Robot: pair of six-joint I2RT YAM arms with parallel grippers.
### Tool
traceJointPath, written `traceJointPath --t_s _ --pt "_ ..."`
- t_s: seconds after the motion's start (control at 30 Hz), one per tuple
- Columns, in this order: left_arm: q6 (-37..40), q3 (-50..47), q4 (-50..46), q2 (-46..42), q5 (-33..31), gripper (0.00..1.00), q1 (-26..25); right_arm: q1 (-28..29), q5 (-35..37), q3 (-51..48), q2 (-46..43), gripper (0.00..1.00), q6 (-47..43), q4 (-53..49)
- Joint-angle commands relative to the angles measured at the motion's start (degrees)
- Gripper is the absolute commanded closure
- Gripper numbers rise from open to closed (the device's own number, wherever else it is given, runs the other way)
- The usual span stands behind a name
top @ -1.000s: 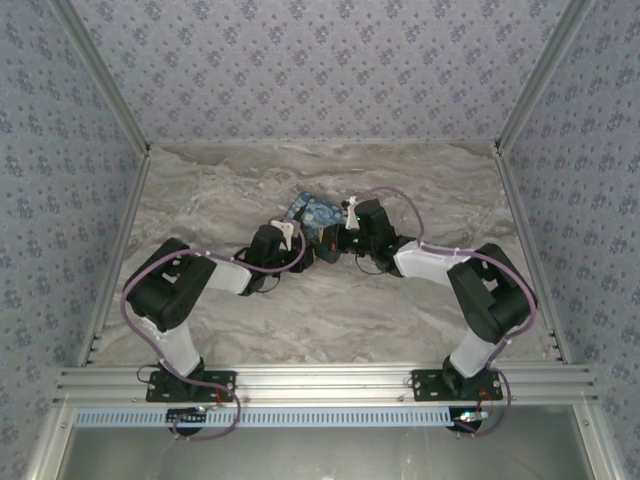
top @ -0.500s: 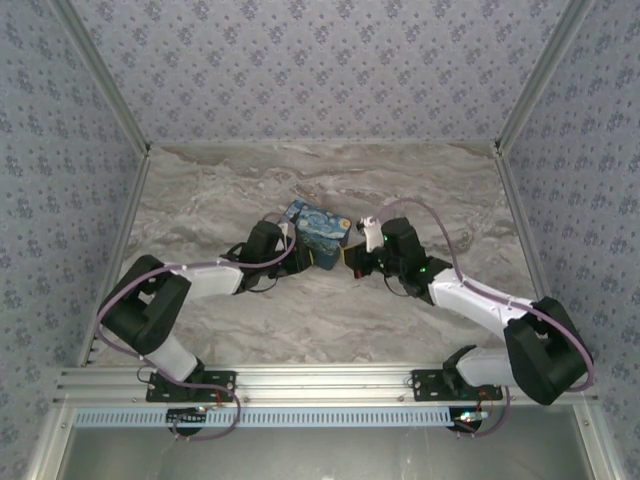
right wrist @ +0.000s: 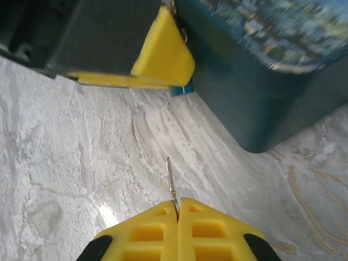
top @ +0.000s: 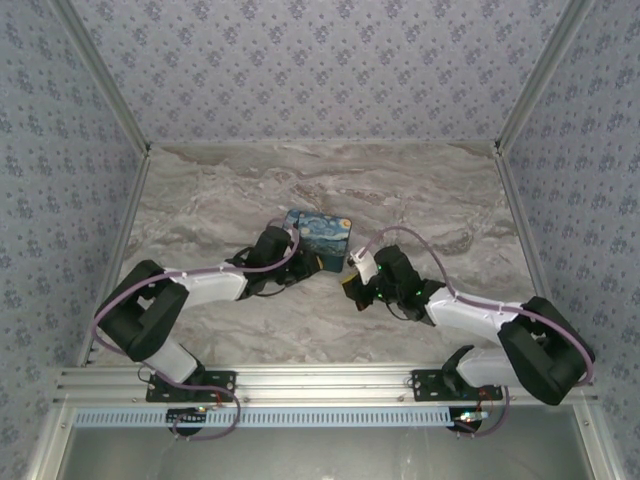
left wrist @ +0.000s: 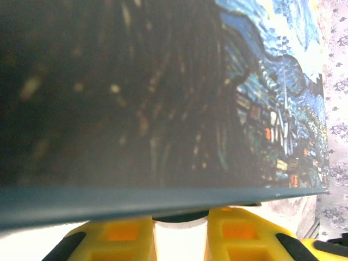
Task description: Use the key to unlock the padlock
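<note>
The tiny teal padlock [right wrist: 182, 89] peeks out under the yellow fingers [right wrist: 163, 54] of my left gripper [top: 304, 263], at the near corner of the swirl-painted box [top: 320, 230]. In the left wrist view a dark sliver sits between the yellow fingers [left wrist: 111, 239], right under the box's lid edge [left wrist: 163, 198]. My right gripper [right wrist: 178, 202] is shut on the thin metal key [right wrist: 171, 179]. The key's tip points toward the padlock, a short gap away. From above, the right gripper [top: 350, 284] hovers just near and right of the box.
The teal box wall [right wrist: 261, 92] rises close beyond the key on the right. Marble tabletop [top: 230, 190] stretches around the box, bounded by patterned walls [top: 320, 70] and the aluminium rail [top: 320, 380] at the front.
My right gripper has drawn back from the box toward the near edge with the key, its arm folding low. The left gripper rose a little, and the box settled flatter.
</note>
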Motion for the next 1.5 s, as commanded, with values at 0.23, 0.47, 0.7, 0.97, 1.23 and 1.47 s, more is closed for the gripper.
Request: traceJointPath --t_s 0.23,0.47,0.7,0.97,1.23,1.47 --pt "-6.2 2.5 4.4 -0.5 0.0 0.84 -0.9 2.6 4.8 -3.3 3.0 1.0 -4.3 7.8" --pt "-6.2 2.4 4.2 -0.7 0.2 0.85 -1.4 3.7 5.7 -0.2 7.2 1.0 -6.5 9.8" --pt "-6.3 1.9 4.5 -0.9 0.0 0.85 -1.6 4.0 7.7 1.7 10.2 1.0 -7.7 11.9" --pt "-6.5 1.3 4.4 -1.0 -0.4 0.86 -1.7 3.1 8.3 2.6 11.6 1.0 -8.6 13.1" --pt "-5.7 1.5 3.4 -1.7 -0.7 0.85 -1.7 1.7 5.0 3.2 12.6 1.0 -7.6 15.5" --pt "-5.7 1.4 3.5 -1.7 -0.9 0.86 -1.8 1.1 3.1 4.5 13.2 1.0 -7.4 15.8"
